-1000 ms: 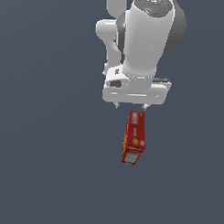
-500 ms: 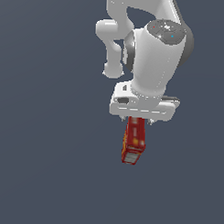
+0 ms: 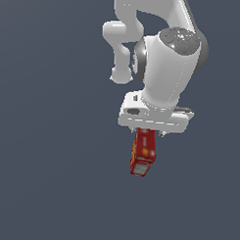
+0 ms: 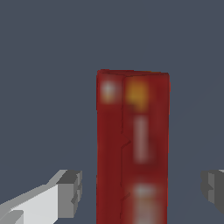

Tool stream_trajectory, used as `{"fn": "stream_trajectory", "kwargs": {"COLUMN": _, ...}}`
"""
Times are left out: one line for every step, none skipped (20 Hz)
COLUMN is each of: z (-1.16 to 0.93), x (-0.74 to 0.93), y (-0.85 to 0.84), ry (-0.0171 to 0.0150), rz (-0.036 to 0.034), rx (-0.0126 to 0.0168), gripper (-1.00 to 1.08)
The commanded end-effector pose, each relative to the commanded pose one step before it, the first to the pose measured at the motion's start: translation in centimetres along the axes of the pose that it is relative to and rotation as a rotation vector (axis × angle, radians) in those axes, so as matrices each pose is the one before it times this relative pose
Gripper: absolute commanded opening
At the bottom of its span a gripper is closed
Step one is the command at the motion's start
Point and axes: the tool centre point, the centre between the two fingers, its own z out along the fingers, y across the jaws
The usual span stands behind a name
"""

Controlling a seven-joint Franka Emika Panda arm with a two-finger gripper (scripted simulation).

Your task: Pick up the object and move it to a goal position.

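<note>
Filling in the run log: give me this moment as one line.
phase: pre-grasp | gripper: open, fingers either side of red box, not touching | box: not lifted

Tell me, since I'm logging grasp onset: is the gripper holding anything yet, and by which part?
Nothing is held. In the wrist view the red box lies between the jaws with clear gaps on both sides; the gripper is open around it.
</note>
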Motion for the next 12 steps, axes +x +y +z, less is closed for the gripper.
{"fn": "stream_trajectory", "kwargs": {"z": 0.624, "x": -0.018, "y": -0.013, "ry": -0.00086, "rz": 0.00002, "rx": -0.00024, "gripper": 1.00}}
{"fn": "stream_trajectory", "kwargs": {"z": 0.367, "x": -0.001, "y": 0.028, "ry": 0.00033, "rz": 0.00060, "rx": 0.00005, "gripper": 1.00}}
{"fn": "stream_trajectory", "kwargs": {"z": 0.462, "x": -0.007, "y": -0.014, "ry": 0.00000, "rz": 0.00000, "rx": 0.00000, "gripper": 1.00}}
{"fn": "stream_trajectory", "kwargs": {"z": 0.534, "x": -0.010, "y": -0.016, "ry": 0.00000, "rz": 0.00000, "rx": 0.00000, "gripper": 1.00}}
{"fn": "stream_trajectory", "kwargs": {"z": 0.556, "x": -0.009, "y": 0.024, "ry": 0.00033, "rz": 0.00060, "rx": 0.00007, "gripper": 1.00}}
{"fn": "stream_trajectory", "kwargs": {"z": 0.522, "x": -0.011, "y": -0.015, "ry": 0.00000, "rz": 0.00000, "rx": 0.00000, "gripper": 1.00}}
{"fn": "stream_trajectory", "kwargs": {"z": 0.454, "x": -0.007, "y": -0.014, "ry": 0.00000, "rz": 0.00000, "rx": 0.00000, "gripper": 1.00}}
{"fn": "stream_trajectory", "kwargs": {"z": 0.363, "x": 0.001, "y": 0.028, "ry": 0.00033, "rz": 0.00060, "rx": 0.00006, "gripper": 1.00}}
{"fn": "stream_trajectory", "kwargs": {"z": 0.318, "x": 0.004, "y": -0.012, "ry": 0.00000, "rz": 0.00000, "rx": 0.00000, "gripper": 1.00}}
{"fn": "stream_trajectory", "kwargs": {"z": 0.251, "x": 0.011, "y": -0.012, "ry": 0.00000, "rz": 0.00000, "rx": 0.00000, "gripper": 1.00}}
{"fn": "stream_trajectory", "kwargs": {"z": 0.184, "x": 0.020, "y": -0.011, "ry": 0.00000, "rz": 0.00000, "rx": 0.00000, "gripper": 1.00}}
{"fn": "stream_trajectory", "kwargs": {"z": 0.117, "x": 0.029, "y": -0.011, "ry": 0.00000, "rz": 0.00000, "rx": 0.00000, "gripper": 1.00}}
